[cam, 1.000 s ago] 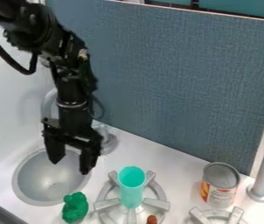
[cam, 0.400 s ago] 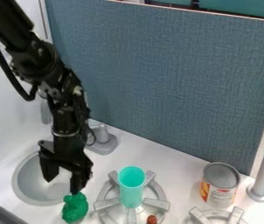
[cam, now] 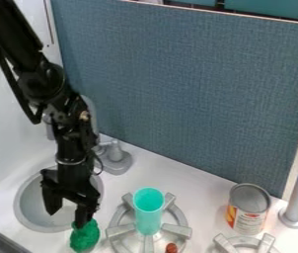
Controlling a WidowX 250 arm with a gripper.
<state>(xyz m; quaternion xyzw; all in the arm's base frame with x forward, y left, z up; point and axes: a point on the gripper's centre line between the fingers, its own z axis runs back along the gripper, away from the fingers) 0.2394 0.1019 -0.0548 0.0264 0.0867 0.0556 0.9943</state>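
Nearest, a lumpy green object (cam: 84,238) sits on the white surface (cam: 201,195), beside the sink (cam: 27,210). The end effector (cam: 66,219) is open, jaws apart, one over the basin, the other at the green object's top; contact cannot be confirmed. The arm (cam: 43,81) descends from upper left, elbow bent, forearm near vertical. Right of it, a teal cup (cam: 148,217) stands upright on a burner (cam: 120,231). Further right, a can (cam: 247,217) bears a white-and-orange label, print illegible. Behind: the faucet (cam: 116,157), then a blue panel (cam: 191,94).
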